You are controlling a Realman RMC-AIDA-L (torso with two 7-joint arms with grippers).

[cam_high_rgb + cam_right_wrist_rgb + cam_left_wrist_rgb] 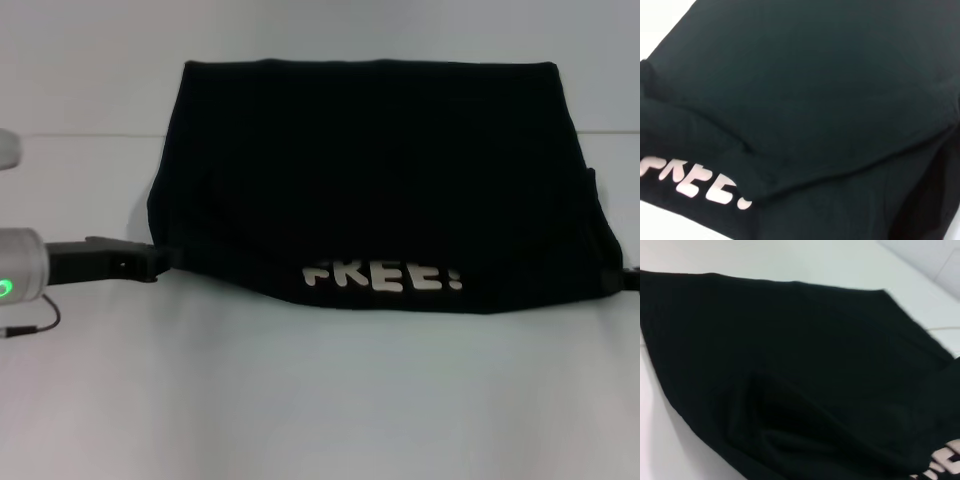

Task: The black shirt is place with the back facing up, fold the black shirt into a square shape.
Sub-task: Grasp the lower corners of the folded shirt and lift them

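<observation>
White table (320, 400) fills the head view, w/ a faint seam line running across behind; no room visible beyond it. Black shirt (370, 180) lies folded at centre to 12 o'clock, a layer doubled over, white "FREE!" lettering (382, 277) peeking out at its 6 o'clock edge. Left gripper (160, 260) at 9 o'clock, pinching shirt's lower-left corner; fingers shut on cloth. Right gripper (628, 280) barely seen at 3 o'clock edge by the shirt's corner; seems shut on it too.
</observation>
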